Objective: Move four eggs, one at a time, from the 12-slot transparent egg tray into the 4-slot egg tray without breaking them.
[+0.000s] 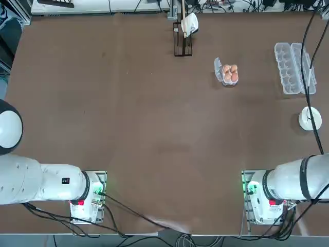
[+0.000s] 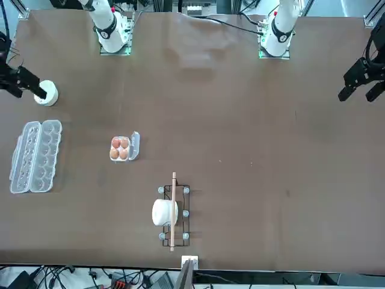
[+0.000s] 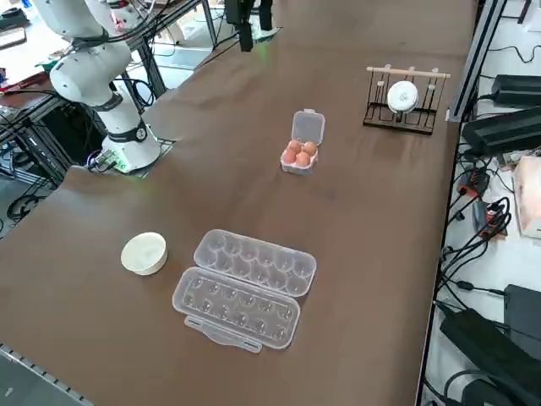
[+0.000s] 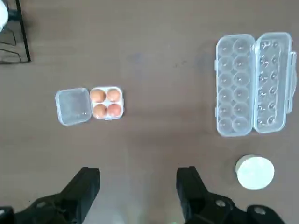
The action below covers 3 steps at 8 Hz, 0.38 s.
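Four orange-brown eggs [image 4: 105,103] fill the cups of the small 4-slot egg tray [image 4: 72,107], whose lid lies open beside them. The tray sits mid-table [image 1: 218,69], with its eggs [image 3: 297,153] in a tight square. The long 12-slot transparent egg tray [image 4: 252,84] lies open at the robot's far right [image 1: 288,69], and all the cups that show are empty. My right gripper [image 4: 138,186] hangs high above the table, back from both trays, open with nothing between its fingers. It also shows at the left edge of the front view [image 2: 24,83].
A round white bowl [image 4: 254,172] stands just nearer the robot than the long carton [image 3: 245,283]. A black wire rack with a white roll and a wooden stick [image 1: 183,36] stands at the table's far edge. The right arm's base [image 1: 262,198] is bolted at the near edge.
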{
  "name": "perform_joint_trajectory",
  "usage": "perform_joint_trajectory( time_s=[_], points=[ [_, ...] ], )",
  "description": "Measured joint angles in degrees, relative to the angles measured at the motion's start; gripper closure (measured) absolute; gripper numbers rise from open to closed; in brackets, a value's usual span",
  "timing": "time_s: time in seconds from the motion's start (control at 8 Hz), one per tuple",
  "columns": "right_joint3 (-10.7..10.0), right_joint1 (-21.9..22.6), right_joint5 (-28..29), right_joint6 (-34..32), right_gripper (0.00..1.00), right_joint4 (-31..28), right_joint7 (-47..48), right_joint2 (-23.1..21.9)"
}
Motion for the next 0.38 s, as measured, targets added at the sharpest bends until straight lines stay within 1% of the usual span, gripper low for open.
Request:
perform_joint_trajectory(
  time_s=[0.38],
  points=[
    [0.20,0.25,-0.97,-0.18,0.00,-0.66,-1.33,-0.02]
  ],
)
